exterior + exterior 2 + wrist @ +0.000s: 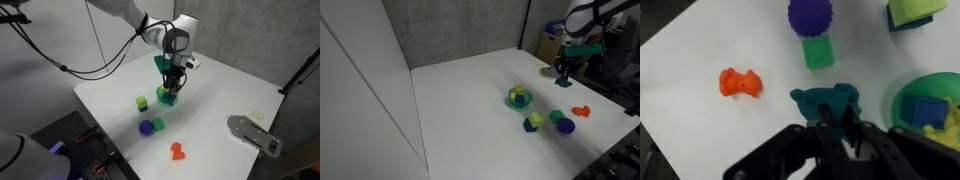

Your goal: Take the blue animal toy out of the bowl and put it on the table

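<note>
The end effector pinches the blue animal toy beside the bowl. Lower it vertically onto bare table, and release only at contact.

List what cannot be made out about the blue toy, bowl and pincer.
Wrist view: the pincer hides the lower part of the blue animal toy.
Wrist view: the right edge cuts off the bowl.
In an exterior view the toy is too small to tell whether it touches the table.
</note>
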{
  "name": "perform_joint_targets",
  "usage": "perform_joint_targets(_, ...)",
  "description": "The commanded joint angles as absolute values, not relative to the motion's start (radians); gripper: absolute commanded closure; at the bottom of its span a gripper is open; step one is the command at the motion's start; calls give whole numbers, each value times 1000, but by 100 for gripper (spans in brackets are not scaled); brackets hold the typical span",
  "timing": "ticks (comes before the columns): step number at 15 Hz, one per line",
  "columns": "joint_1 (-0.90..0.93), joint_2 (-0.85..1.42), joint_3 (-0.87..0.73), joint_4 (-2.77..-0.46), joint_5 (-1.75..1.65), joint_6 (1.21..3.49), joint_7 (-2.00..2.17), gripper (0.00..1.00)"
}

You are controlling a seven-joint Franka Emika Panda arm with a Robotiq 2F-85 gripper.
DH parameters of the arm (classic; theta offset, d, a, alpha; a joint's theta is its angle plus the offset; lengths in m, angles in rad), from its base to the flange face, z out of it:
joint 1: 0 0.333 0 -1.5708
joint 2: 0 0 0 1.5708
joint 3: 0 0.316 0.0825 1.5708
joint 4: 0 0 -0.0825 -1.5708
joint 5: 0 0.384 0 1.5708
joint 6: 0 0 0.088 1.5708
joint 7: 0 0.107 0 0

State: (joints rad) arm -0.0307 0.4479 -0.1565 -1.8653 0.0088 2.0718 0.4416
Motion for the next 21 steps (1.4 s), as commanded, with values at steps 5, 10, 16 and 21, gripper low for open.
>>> perform_joint_targets(5,-101,356,-246,-2014,-39,2102,461,93)
perform_joint_targets(10,-114,347,-278,-2039,-62,2132,469,55)
perform_joint_targets(16,-111,332,-268,-2045,-45,2142,457,9)
perform_joint_targets(21,-106,294,-219,-2032,9,2109,431,0)
